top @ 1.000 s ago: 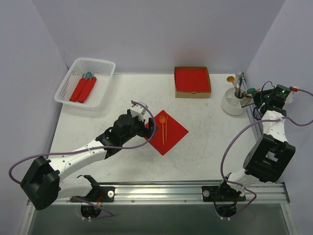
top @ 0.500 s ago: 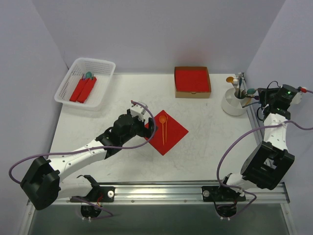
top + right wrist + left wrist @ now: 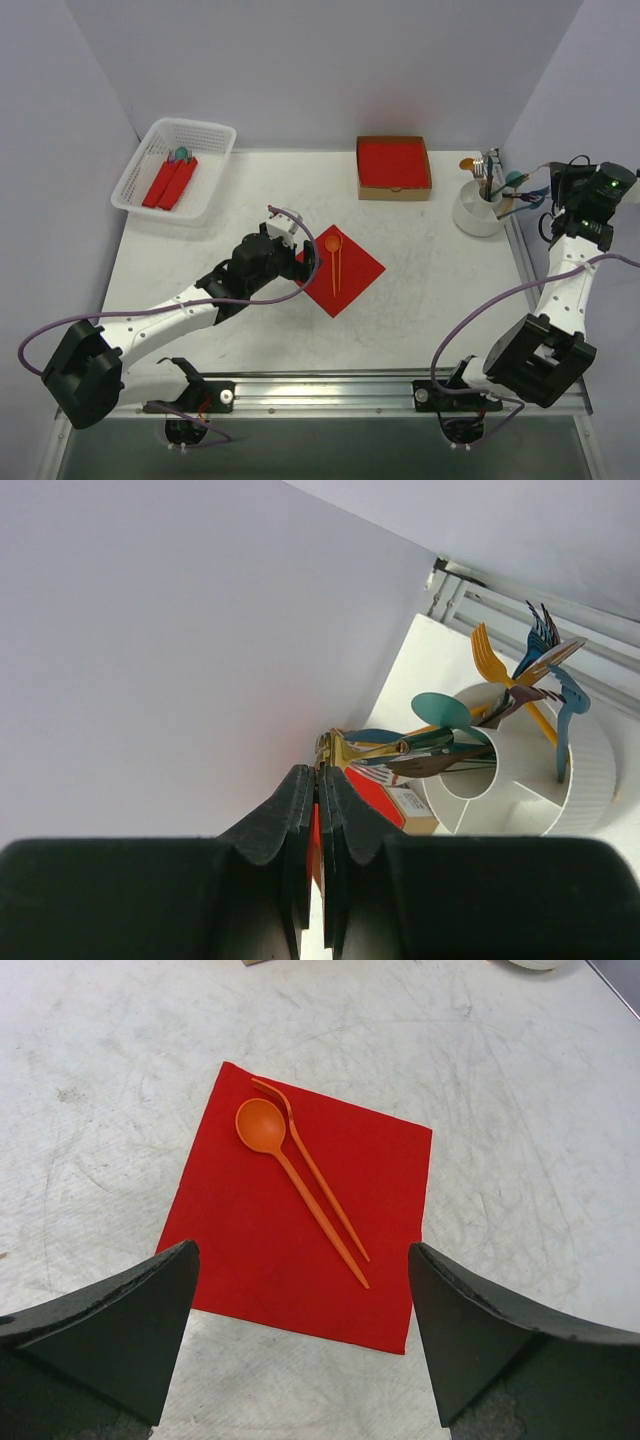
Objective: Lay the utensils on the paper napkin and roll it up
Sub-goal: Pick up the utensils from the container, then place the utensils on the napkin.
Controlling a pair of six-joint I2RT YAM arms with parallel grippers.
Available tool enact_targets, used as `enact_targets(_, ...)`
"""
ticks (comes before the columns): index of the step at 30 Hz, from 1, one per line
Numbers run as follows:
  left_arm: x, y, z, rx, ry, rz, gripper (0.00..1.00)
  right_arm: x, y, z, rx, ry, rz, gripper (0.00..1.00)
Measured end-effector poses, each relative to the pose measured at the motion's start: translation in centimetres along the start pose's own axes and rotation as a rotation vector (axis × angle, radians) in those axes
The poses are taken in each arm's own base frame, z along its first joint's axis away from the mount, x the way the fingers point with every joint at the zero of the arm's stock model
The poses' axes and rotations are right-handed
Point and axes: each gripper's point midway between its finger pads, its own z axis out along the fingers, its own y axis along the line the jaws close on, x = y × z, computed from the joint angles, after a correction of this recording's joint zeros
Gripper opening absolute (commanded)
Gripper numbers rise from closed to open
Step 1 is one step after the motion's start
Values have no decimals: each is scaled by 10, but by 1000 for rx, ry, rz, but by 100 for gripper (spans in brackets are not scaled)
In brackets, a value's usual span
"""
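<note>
The paper napkin (image 3: 350,280) (image 3: 250,1250) lies flat as a red diamond on the table's middle. On it rest two utensils side by side, an orange spoon (image 3: 332,243) (image 3: 262,1125) and an orange fork (image 3: 322,1178). My left gripper (image 3: 311,262) (image 3: 302,1248) hovers open over the napkin's near-left corner, holding nothing. At the far right a white cup (image 3: 478,215) (image 3: 560,790) holds several more coloured utensils. My right gripper (image 3: 547,194) (image 3: 322,770) is just right of the cup, shut, with the end of a gold utensil (image 3: 342,748) pinched at its fingertips.
A white basket (image 3: 150,150) at the back left holds red rolls (image 3: 170,182). A brown cardboard box with a thick red stack (image 3: 393,165) stands at the back middle. The right arm stands along the table's right edge by the side wall.
The right wrist has drawn back to the right, away from the cup, and the utensils in the cup shifted a little. The left arm, napkin and orange utensils have not moved.
</note>
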Motion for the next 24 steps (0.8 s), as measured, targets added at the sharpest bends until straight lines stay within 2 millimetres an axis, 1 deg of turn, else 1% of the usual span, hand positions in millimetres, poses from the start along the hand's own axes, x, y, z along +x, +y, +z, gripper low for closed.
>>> enact_targets(4, 1, 0, 0, -1, 0, 0, 94, -11, 14, -10, -26, -18, -3, 0)
enact_targets(8, 7, 4, -1, -11, 4, 1, 94, -12, 33, -19, -64, 17, -26, 0)
enact_targets(11, 13, 7, -4, -16, 9, 2, 94, -6, 53, -28, -116, 65, -71, 0)
enact_targets(13, 14, 8, -6, -16, 3, 7, 94, 5, 63, -34, -149, 114, -99, 0)
enact_targets(15, 10, 7, -8, -11, -15, 11, 94, 26, 70, -40, -181, 186, -130, 0)
enact_targets(16, 7, 6, -10, -6, -32, 13, 94, 42, 75, -44, -199, 236, -149, 0)
enact_targets(18, 0, 3, -13, 17, -76, 22, 94, 83, 90, -55, -240, 362, -197, 0)
enact_targets(19, -3, 2, -15, 30, -98, 33, 94, 106, 99, -63, -270, 430, -226, 0)
enact_targets(20, -4, 1, -17, 44, -121, 42, 94, 133, 110, -75, -311, 506, -264, 0)
enact_targets(21, -6, -1, -20, 59, -149, 55, 94, 151, 116, -84, -337, 554, -288, 0)
enact_targets(22, -6, -2, -22, 75, -174, 67, 94, 175, 122, -97, -365, 617, -319, 0)
enact_targets(24, -3, -4, -26, 108, -225, 94, 94, 212, 129, -123, -411, 720, -364, 0)
